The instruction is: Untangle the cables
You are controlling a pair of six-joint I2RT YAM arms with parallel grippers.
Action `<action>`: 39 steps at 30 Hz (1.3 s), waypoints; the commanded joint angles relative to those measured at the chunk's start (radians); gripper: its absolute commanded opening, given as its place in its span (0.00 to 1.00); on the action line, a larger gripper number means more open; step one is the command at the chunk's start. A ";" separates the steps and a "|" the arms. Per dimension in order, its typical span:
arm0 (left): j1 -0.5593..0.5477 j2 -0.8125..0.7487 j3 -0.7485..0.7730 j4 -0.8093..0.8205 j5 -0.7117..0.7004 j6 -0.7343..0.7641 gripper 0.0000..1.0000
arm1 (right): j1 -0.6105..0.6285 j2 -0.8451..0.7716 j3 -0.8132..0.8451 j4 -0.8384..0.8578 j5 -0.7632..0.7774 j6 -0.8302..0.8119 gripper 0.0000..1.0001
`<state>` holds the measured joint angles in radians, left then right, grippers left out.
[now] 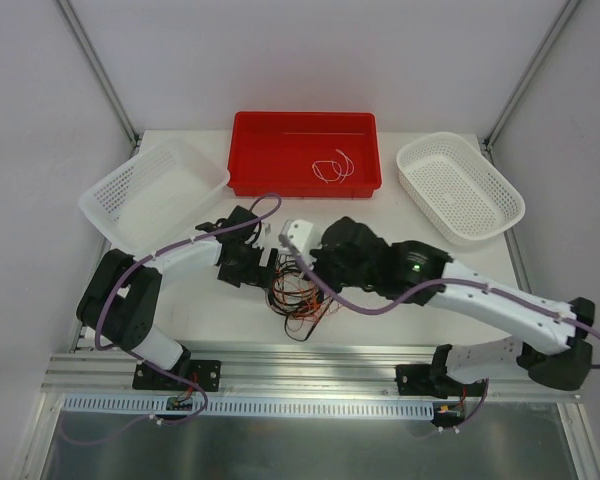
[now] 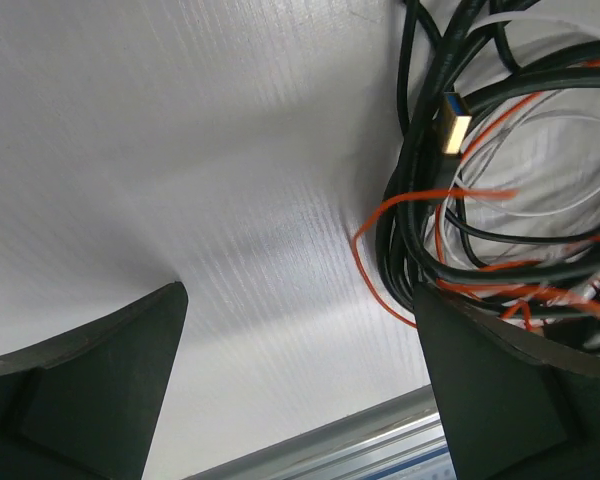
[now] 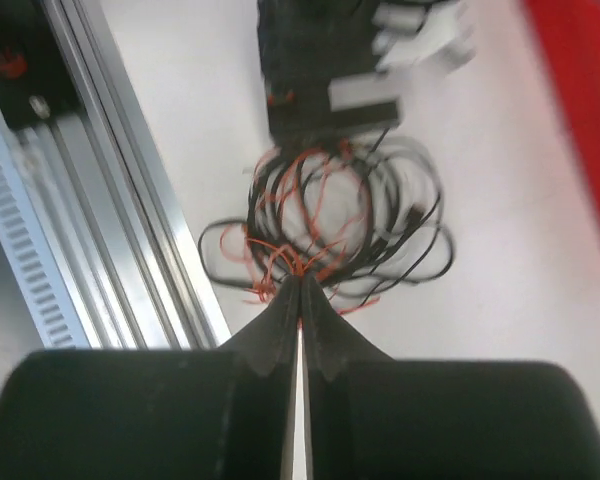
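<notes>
The cables (image 1: 298,298) lay in one knotted heap on the bench (image 1: 380,330), a little nearer than the bin (image 1: 305,120) and level with its middle. They were thin and limp. Glossy black cords, thicker than the rest, coiled in round loops, while hair-fine red-orange and white strands threaded through them and spilled out at the edges. A flat plug (image 2: 454,128), gold-edged with a blue tongue, stuck out among the black cords.

The left pincer (image 2: 298,300) stood spread wide over the bench's matt white, faintly ribbed surface. Its blunt black wedge-shaped fingers were well apart, and the heap lay just beside one of them. The right pincer (image 3: 300,285) was pressed together, its tapered black tips pinching a few red-orange strands at the heap's rim, though that view was blurred.

The bin was a shallow rectangle of smooth red plastic, and a loose white wire (image 1: 332,168) lay curled inside it. A white lattice basket with rounded corners sat on each side of the bin, one to its left (image 1: 110,195) and one to its right (image 1: 480,215). A grooved aluminium rail (image 3: 130,200) ran along the bench edge farthest from the bin.
</notes>
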<state>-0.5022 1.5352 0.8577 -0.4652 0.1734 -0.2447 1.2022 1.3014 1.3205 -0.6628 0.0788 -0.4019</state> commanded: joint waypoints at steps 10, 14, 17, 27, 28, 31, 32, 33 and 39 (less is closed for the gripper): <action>0.007 -0.010 0.029 -0.026 -0.005 -0.004 0.98 | 0.000 -0.361 0.062 0.233 0.258 0.021 0.01; 0.007 -0.020 0.029 -0.026 -0.014 -0.004 0.97 | -0.009 -0.378 0.108 0.276 0.322 0.018 0.01; 0.007 -0.021 0.030 -0.027 -0.017 -0.002 0.98 | -0.016 -0.373 0.186 0.308 0.348 -0.029 0.01; 0.007 -0.032 0.030 -0.027 -0.034 -0.001 0.98 | -0.035 -0.291 0.465 0.526 0.573 -0.288 0.01; 0.007 -0.033 0.032 -0.026 -0.034 0.001 0.98 | -0.036 -0.289 0.461 0.566 0.614 -0.346 0.01; 0.007 -0.037 0.030 -0.027 -0.038 -0.001 0.97 | -0.052 -0.277 0.422 0.660 0.702 -0.411 0.01; 0.007 -0.037 0.030 -0.029 -0.041 0.002 0.98 | -0.073 -0.272 0.413 0.654 0.714 -0.408 0.01; 0.007 -0.038 0.030 -0.029 -0.043 0.002 0.98 | -0.087 -0.275 0.375 0.640 0.723 -0.400 0.01; 0.007 -0.052 0.030 -0.027 -0.045 0.002 0.98 | -0.344 -0.350 0.126 0.422 0.699 -0.036 0.01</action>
<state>-0.5022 1.5242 0.8600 -0.4698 0.1471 -0.2443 0.9611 0.9752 1.5318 -0.1268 0.7547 -0.6350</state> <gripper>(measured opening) 0.976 0.013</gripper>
